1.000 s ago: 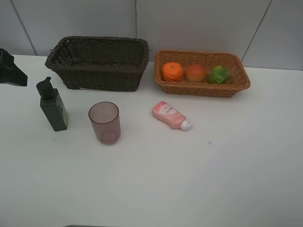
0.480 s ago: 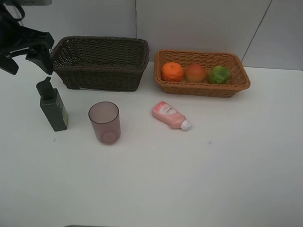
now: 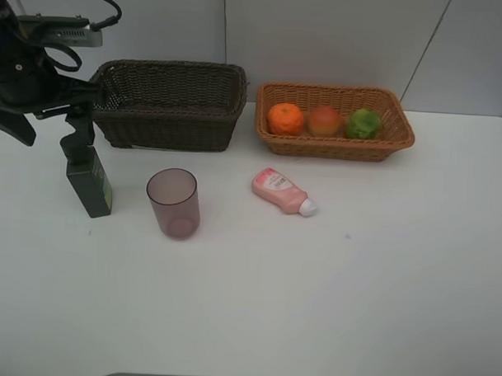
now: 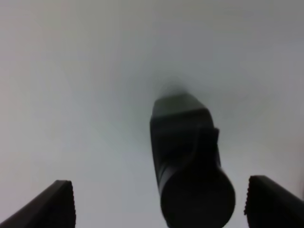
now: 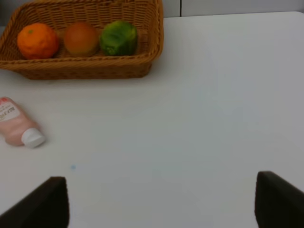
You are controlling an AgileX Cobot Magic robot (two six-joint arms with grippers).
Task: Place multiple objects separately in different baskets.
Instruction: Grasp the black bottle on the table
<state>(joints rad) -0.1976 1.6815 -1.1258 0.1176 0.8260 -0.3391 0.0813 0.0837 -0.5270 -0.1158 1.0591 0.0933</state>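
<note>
Left gripper [image 3: 54,123] over pump bottle [image 3: 89,182], upright on bench [image 3: 355,282], left of frame, below dark basket [image 3: 166,127]. Fingers [image 4: 57,204] spread, straddling pump head. Drop lower, clamp body, not pump. Right gripper [image 5: 161,204] spread, empty.

My black left gripper [image 3: 53,130] hangs from its cabled black arm [image 3: 16,72], wrist bent so the pincer points down, jaws spread wide. Of my right gripper [image 5: 161,202] I see only two dark fingertips [image 5: 45,202], likewise set wide apart.
</note>
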